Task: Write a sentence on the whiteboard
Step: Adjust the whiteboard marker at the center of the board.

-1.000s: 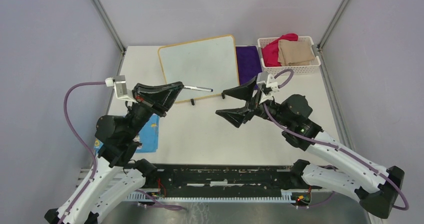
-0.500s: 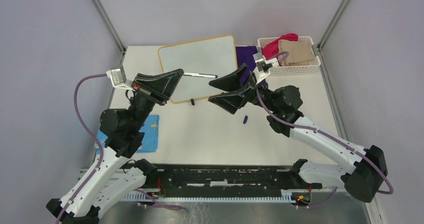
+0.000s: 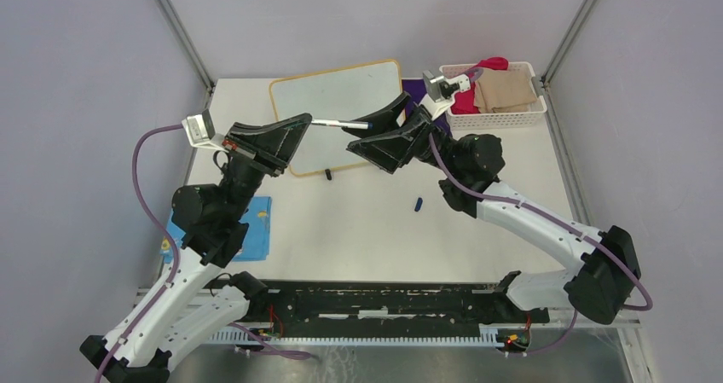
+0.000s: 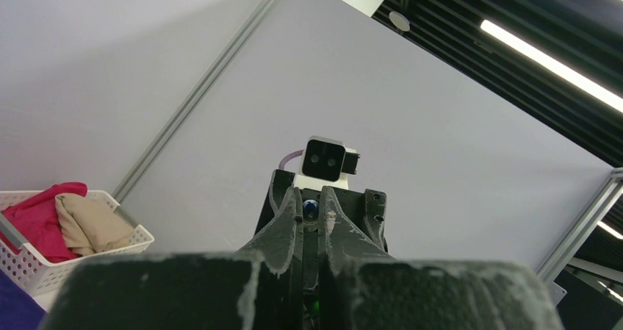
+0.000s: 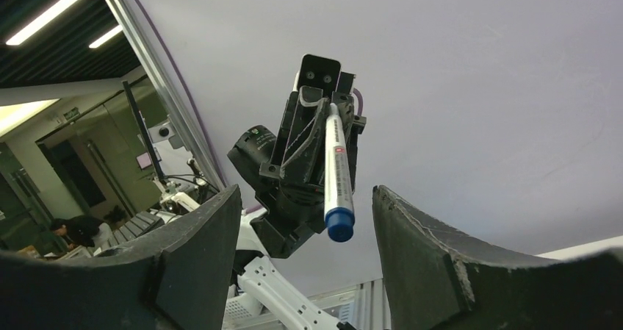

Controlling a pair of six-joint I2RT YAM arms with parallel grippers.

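The left gripper (image 3: 300, 130) is clamping fully down on a marker (image 5: 334, 161) and is holding it out level above the table (image 3: 358, 229), barrel pointing toward the right arm. The right gripper (image 3: 356, 136) is standing with its jaws wide apart, one on each side of the marker's blue end. In the right wrist view neither finger is touching the barrel, so the right gripper is holding nothing.

Progress: the task is sitting at its preparation stage. A small blue piece (image 3: 418, 204), probably the marker's cap, is lying on the table near the right arm. No sentence is showing on the board, so all of the writing is remaining to be done. The step in hand appears to be a transfer of the marker from one gripper to the other, or a re-grip — the pictures are not settling which.

The whiteboard (image 3: 341, 101) is lying flat at the far centre of the table, below and beyond the two grippers, turned slightly askew. Its white face is looking blank and clean inside a thin tan frame with rounded corners — one small black foot (image 3: 326, 175) is showing on its near edge.
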